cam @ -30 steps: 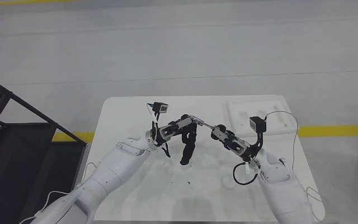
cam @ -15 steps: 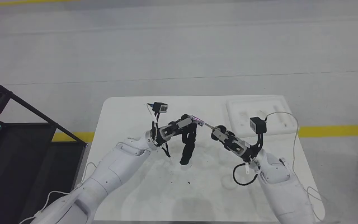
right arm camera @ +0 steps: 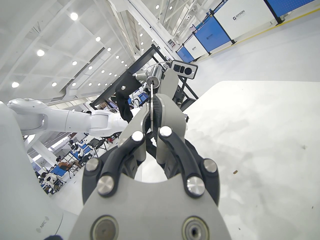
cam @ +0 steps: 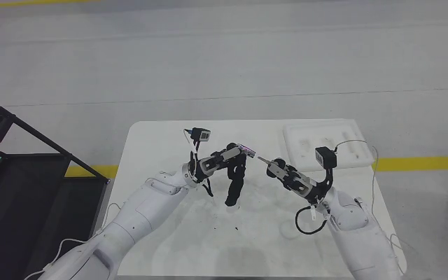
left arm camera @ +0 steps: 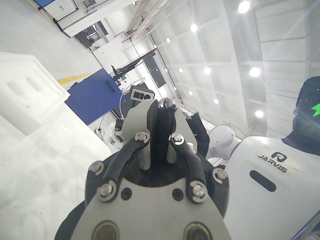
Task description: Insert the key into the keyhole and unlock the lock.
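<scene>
In the top view my left gripper [cam: 240, 150] is held above the table's middle, shut on the lock [cam: 246, 149]. A black strap [cam: 234, 185] hangs from it toward the table. The left wrist view shows the left gripper [left arm camera: 163, 106] closed around the black strap, with the lock's metal end [left arm camera: 166, 101] at the tips. To its right, my right gripper [cam: 271, 164] is shut on the key [cam: 261, 159]. In the right wrist view the right gripper [right arm camera: 152, 98] holds the key [right arm camera: 151, 93] pointing at the silver lock cylinder [right arm camera: 154, 74]. A small gap separates them in the top view.
The white table [cam: 161, 147] carries a white foam tray [cam: 322, 136] at the back right. A black cable loop [cam: 308, 220] lies by the right arm. A black rack [cam: 28, 182] stands off the table's left side.
My right gripper has drawn back to the right with the key, opening a small gap from the lock. The left arm and the lock have stayed still.
</scene>
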Controlling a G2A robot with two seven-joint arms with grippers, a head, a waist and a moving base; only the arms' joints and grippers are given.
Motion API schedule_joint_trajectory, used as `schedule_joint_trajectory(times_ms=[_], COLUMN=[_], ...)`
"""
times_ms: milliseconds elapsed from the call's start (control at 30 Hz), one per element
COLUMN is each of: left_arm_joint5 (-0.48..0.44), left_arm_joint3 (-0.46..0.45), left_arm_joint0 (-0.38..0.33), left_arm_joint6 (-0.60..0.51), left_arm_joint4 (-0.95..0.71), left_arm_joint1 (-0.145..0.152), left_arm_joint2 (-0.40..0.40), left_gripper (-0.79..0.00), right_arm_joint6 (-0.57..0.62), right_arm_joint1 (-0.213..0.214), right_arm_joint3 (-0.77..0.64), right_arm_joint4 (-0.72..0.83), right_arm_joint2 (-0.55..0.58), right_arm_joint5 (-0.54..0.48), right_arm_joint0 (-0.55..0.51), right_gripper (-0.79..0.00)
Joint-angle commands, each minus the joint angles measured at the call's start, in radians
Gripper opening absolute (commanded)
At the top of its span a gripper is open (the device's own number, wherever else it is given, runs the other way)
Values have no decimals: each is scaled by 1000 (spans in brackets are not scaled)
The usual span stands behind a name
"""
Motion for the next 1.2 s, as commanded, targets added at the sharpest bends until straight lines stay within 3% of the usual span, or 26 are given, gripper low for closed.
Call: schedule_joint_trajectory(times_ms=[0,1167], left_arm_joint5=[0,0], left_arm_joint3=[0,0], left_arm_joint0=[0,0], left_arm_joint6=[0,0], left_arm_joint4=[0,0], left_arm_joint1=[0,0], left_arm_joint2=[0,0], left_gripper=[-785,-785], right_arm_joint6=[4,-43], right_arm_joint1=[4,42], right_arm_joint3=[-5,-15], right_arm_joint4=[-4,-19], right_arm_joint2=[-1,-52], right_arm_joint5=[7,31], right_arm_joint0=[2,29], right_gripper=[-785,-785])
